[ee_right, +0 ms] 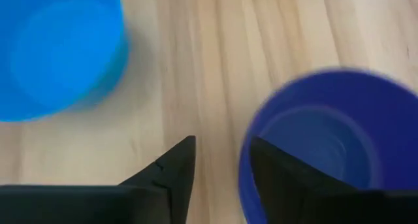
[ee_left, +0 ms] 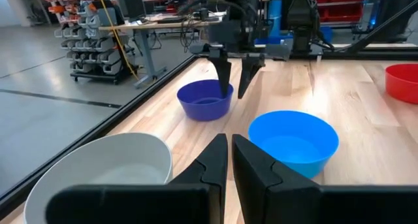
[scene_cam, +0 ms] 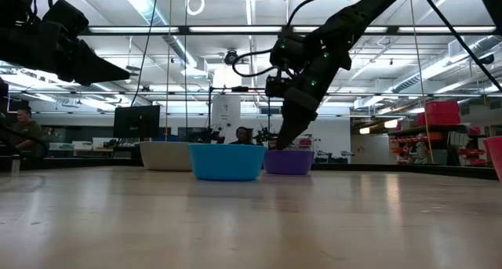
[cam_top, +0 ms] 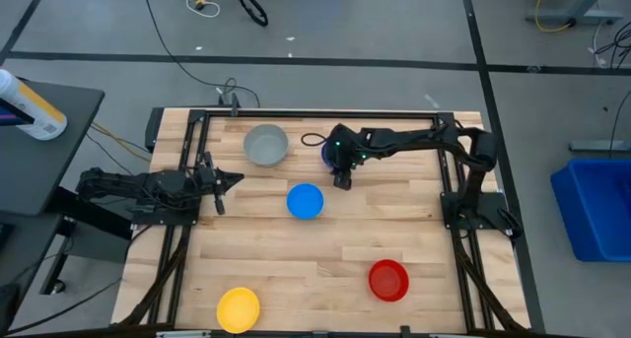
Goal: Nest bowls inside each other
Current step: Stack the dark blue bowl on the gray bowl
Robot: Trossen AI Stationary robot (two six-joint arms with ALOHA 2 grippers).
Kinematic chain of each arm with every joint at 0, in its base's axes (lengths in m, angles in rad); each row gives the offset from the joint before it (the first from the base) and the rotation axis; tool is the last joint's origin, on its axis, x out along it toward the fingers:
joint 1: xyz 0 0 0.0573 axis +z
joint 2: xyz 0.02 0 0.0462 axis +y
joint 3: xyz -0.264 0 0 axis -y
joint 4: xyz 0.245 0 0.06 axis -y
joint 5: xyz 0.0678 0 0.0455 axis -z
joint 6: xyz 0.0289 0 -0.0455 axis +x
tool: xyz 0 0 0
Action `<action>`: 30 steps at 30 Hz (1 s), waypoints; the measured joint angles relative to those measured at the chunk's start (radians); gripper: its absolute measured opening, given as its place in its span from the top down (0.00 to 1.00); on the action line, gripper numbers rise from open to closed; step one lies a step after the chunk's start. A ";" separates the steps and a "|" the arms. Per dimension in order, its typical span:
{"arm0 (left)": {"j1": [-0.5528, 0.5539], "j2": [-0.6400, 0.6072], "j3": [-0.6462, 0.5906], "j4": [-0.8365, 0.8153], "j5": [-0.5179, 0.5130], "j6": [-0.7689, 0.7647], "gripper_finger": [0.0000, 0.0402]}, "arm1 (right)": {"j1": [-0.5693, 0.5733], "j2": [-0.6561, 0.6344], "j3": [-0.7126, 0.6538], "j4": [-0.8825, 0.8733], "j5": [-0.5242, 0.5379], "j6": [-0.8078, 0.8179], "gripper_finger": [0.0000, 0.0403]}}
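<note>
Now, step in hand: taking the small round dark blue plastic bowl by its rim, near the desk's far edge.
Right gripper: released, jaws apart astride the rim, one inside, one outside.
Doing it well: lower squarely, clench on the wall, lift straight.
Left gripper: clenched, empty, waiting by the left edge.
Around: light blue bowl mid-desk, just beside; grey bowl near; red bowl and yellow bowl by the near edge.
In the way: nothing apparent.

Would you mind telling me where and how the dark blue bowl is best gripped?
Probably by its rim, from above. The dark blue bowl stands upright and open-topped on the table, its thin wall suited to one finger inside and one outside. The right pincer is already straddling the rim on the side facing the light blue bowl, which stands apart from it.
</note>
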 joint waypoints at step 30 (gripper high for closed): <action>0.000 0.000 -0.004 0.000 -0.037 0.005 0.92 | 0.111 0.064 0.280 0.118 0.131 -0.039 0.99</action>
